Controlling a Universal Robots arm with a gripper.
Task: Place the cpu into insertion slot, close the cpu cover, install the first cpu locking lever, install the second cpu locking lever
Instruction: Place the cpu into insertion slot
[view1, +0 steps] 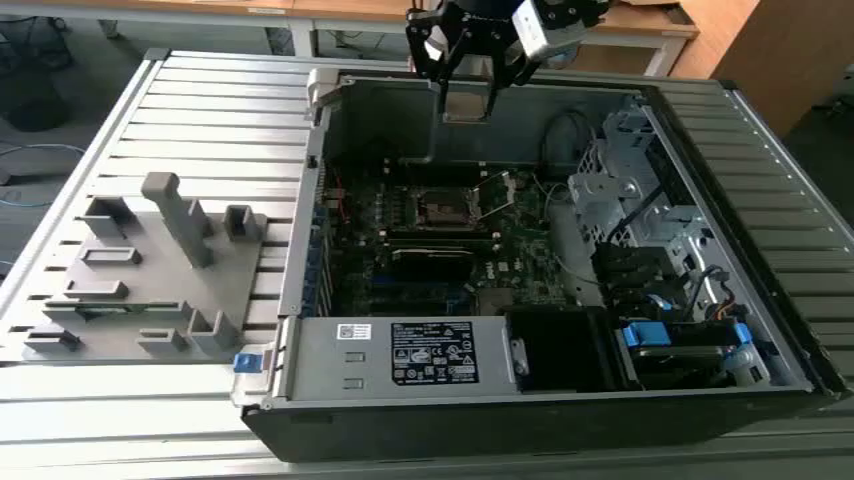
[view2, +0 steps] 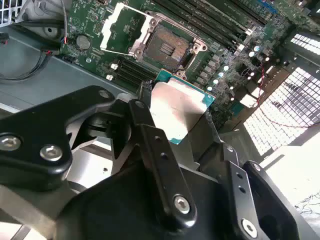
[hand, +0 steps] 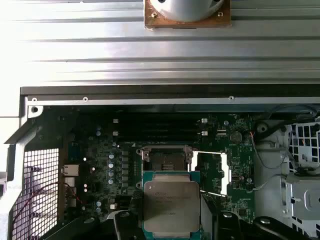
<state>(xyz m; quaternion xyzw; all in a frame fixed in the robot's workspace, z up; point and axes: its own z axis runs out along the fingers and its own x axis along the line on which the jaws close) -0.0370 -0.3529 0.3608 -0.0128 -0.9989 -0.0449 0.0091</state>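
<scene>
Holding the cpu (hand: 171, 207) clamped in our gripper (view2: 177, 106), well above the open computer case (view1: 380, 120) | insertion slot (view2: 167, 47) empty, cpu cover (view2: 122, 30) flipped up | we judge seating, closing, locking all undone.

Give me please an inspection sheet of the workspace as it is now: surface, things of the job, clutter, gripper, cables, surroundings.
Surface: slatted metal table carrying an open computer case.
Job's things: cpu held above the board, not seated; insertion slot empty; cpu cover swung open beside the slot.
Clutter: grey fixture block on the table, at the exterior view's left of the case.
Gripper: gripper shut on the cpu, above the case.
Cables: grey cables inside the case, apart from the slot.
Surroundings: wooden desk behind the table.
</scene>
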